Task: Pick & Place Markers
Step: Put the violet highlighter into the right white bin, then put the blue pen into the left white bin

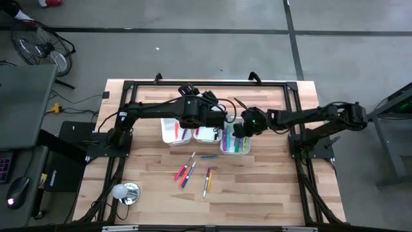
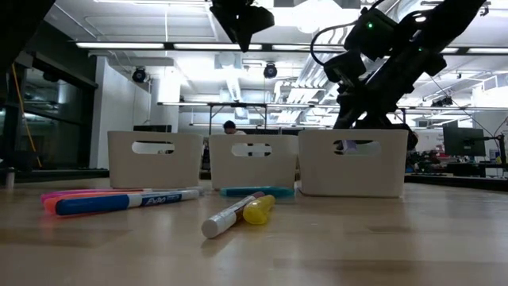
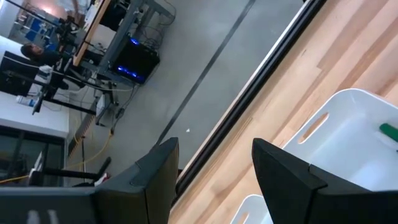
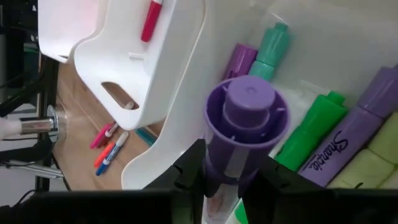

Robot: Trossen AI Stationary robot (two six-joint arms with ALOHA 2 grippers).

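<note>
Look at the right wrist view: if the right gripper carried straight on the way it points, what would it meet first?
Probably the markers already lying in the right-hand bin. The right gripper holds a purple marker pointing down at a green highlighter and other purple ones; depth is uncertain.

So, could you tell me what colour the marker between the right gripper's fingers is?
Purple marker, clearest in the right wrist view.
</note>
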